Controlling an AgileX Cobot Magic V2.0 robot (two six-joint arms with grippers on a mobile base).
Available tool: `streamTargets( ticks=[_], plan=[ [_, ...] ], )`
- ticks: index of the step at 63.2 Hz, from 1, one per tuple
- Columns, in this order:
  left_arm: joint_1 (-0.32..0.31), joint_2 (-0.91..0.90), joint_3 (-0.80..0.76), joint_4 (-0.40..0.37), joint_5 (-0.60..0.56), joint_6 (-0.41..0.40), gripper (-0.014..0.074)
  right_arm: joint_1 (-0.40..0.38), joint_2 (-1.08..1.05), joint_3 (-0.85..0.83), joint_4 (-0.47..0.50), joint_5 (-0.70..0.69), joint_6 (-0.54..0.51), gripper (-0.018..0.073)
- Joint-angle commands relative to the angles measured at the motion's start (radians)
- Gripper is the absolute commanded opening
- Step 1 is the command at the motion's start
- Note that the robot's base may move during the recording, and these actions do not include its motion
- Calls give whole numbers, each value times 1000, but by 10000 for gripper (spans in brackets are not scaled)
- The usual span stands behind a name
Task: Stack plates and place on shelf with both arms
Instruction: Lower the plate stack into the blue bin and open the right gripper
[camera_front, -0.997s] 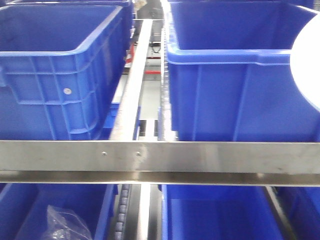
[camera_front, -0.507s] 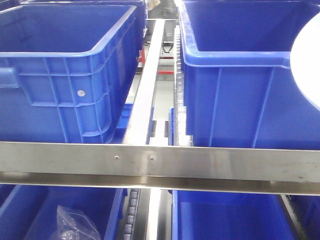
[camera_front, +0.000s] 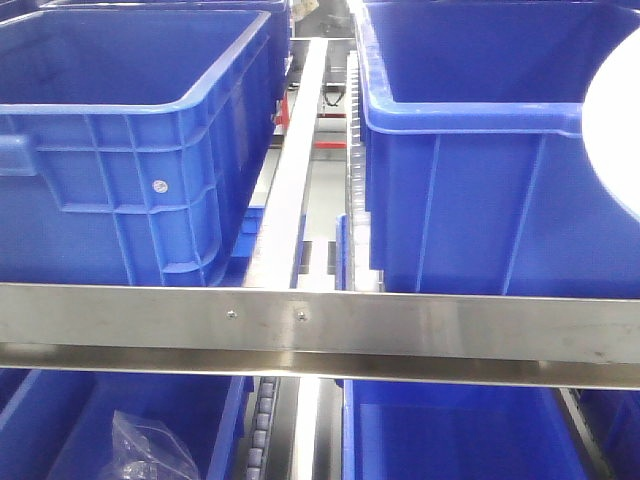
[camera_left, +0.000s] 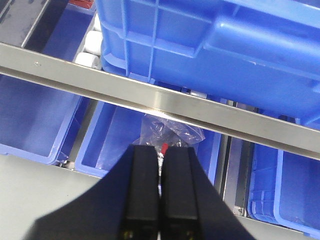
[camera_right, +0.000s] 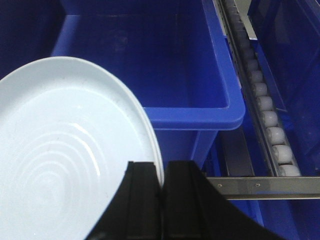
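At the right edge of the front view, a pale plate hangs in the air in front of the upper right blue crate, above the shelf's long steel front bar. The right wrist view shows why: the right tool is pinched on the plate's rim, its two black fingers nearly together with the thin white edge between them, and the plate stands tilted over the open crate, beside a roller track. Along that rim a second pale line seems to run, so this may be two plates carried as a stack, but the pictures do not settle it. The left tool carries nothing; its fingers are pressed narrow, nearly touching, and it points over the grey table toward a lower crate that holds a clear plastic bag, under the steel bar. As a judgement, the task looks past its lifting stage and into the carry: a plate is up at shelf height, yet nothing rests on the shelf so far. What is left is the setting down and release, and only the right arm shares the load at present.
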Motion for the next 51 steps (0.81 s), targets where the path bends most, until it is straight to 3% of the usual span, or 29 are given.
streamTargets(
  ticks=[1,15,22,31,51],
  plan=[
    [-3,-2,-28,-3,-70,-7,95,2,4,-30,-12,-100,-3,28],
    [-3,-2,-28,-3,-70,-7,95,2,4,-30,-12,-165,-3,28],
    [-3,-2,-28,-3,-70,-7,95,1,34,-41,-12,-277,-3,28],
    [-3,-2,-28,-3,-70,-7,95,1,219,-149,-12,-343,-3,28],
    [-3,-2,-28,-3,-70,-7,95,1,779,-573,-12,-426,-3,36]
  ],
)
